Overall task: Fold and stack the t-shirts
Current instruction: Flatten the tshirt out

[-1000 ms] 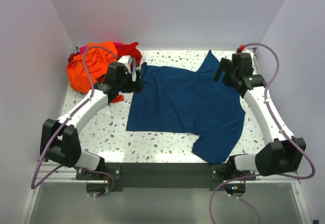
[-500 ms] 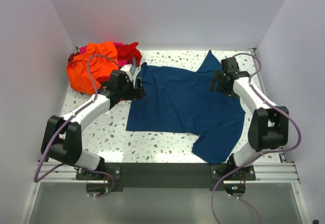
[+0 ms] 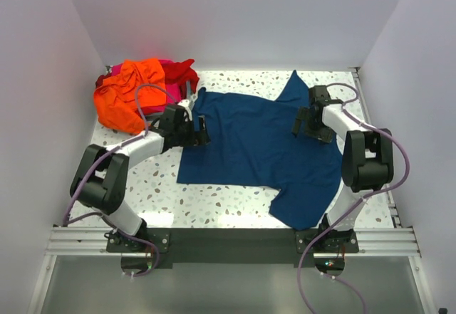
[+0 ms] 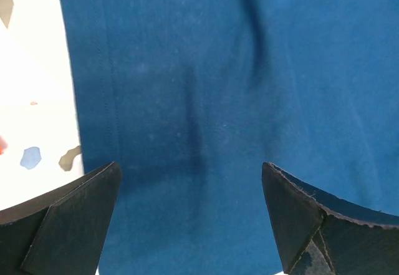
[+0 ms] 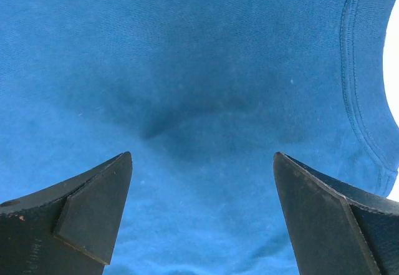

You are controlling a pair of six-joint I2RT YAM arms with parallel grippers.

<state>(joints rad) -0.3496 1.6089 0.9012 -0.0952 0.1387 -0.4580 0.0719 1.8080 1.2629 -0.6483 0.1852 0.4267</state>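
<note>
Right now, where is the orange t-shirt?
In the top view, the orange t-shirt lies crumpled at the far left corner of the table, beside the red t-shirt, left of the spread navy t-shirt.

a robot test cell of the laboratory type is indicated. the work area is enclosed on three sides by plain pale walls (image 3: 235, 15). a brightly lit, white speckled table (image 3: 142, 182) is provided as the work surface. an aluminium rail (image 3: 78, 234) is fitted along the near edge, and two white-and-black arms are bolted there side by side: the left arm (image 3: 142, 144) and the right arm (image 3: 365, 159). purple cables (image 3: 407, 164) are routed loosely along each arm. cloth is laid out as handling material: a navy t-shirt (image 3: 263, 150) spread flat, and a heap of orange, red and pink t-shirts (image 3: 135, 93) in the far left corner.
</note>
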